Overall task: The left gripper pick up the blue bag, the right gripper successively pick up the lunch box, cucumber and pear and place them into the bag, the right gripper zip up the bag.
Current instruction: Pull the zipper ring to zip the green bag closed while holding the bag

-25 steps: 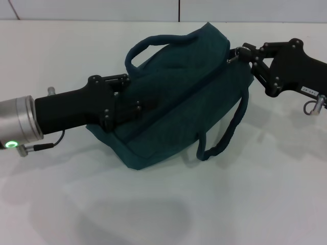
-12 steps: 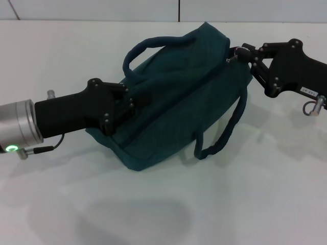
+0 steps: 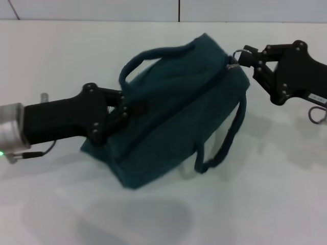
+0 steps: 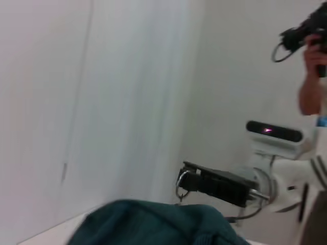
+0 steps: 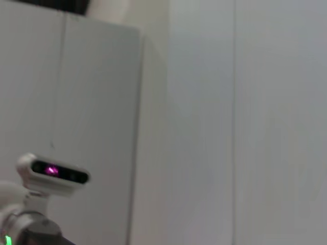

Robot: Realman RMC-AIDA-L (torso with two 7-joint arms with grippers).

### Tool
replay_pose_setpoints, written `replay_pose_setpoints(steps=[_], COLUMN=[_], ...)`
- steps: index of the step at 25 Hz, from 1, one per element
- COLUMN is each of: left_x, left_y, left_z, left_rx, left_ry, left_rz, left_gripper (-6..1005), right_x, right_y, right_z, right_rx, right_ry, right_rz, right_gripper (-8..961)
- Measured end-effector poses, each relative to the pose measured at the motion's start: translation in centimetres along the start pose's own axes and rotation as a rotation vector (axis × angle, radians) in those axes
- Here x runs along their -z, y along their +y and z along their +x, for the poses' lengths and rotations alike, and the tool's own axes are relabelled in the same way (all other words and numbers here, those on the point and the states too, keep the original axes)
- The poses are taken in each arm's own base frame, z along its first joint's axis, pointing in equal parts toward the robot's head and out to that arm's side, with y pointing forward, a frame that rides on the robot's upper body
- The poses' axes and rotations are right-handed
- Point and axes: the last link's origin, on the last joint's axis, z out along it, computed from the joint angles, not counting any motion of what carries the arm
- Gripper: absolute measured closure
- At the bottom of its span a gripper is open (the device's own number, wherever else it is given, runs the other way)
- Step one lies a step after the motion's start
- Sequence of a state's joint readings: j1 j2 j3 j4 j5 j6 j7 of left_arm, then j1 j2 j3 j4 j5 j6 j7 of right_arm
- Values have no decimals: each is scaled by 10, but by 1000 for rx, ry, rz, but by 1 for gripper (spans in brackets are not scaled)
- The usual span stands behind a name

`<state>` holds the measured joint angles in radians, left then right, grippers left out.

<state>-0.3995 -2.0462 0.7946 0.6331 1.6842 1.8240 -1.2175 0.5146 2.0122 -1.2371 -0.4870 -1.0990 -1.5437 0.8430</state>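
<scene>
Head view. The blue bag [image 3: 173,107] rests on the white counter [image 3: 255,204], gripped at its two ends and tilted, its long axis running from the lower end on the robot's left up to the higher end on the robot's right. The left gripper [image 3: 122,109] is clenched on the fabric of the lower left end, beside the base of the upper carry handle [image 3: 148,56]. The right gripper [image 3: 250,61] sits at the opposite, raised corner, its fingertips closed around the zipper pull [image 3: 236,57] or right against it; whether it truly pinches the pull cannot be told for certain. The zipper line [image 3: 189,97] runs along the bag's long axis from that corner back toward the left gripper. A second handle [image 3: 225,138] droops from the near side. The lunch box, cucumber and pear are not visible; presumably they lie inside the bag.

Judgement: the zip appears drawn fully to the right end, so the closing step looks nearly or wholly complete. Any further pull by the right gripper would act along the bag's axis, directly away from the left gripper, which serves as the anchor.
</scene>
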Motion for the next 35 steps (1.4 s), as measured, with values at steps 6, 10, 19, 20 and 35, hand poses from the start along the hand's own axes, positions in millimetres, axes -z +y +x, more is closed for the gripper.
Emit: replay_pose_setpoints(steps=[6,10,19,20,35], left_x=[17,20,19,19,23], left_y=[-2,-3,-1,-1,-2], left_z=[9,7,1,0,0], left_rx=[24,29,35,36,35], left_ry=[-28,-62,-118,-123,-136], left_rz=[-19,-27,-49,-49,-42], left_gripper=[951,951,951,951,951], right_x=[6,7,6,6,2], right_y=[7,0,-12,-13,-23], right_z=[-10,-4,16,17,44], right_rx=[-9,-5,12,13,-7], right_ry=[-41,0,108,116,270], right_rz=[-47,4,102,110,192], right_gripper=[935,935,935,935,935])
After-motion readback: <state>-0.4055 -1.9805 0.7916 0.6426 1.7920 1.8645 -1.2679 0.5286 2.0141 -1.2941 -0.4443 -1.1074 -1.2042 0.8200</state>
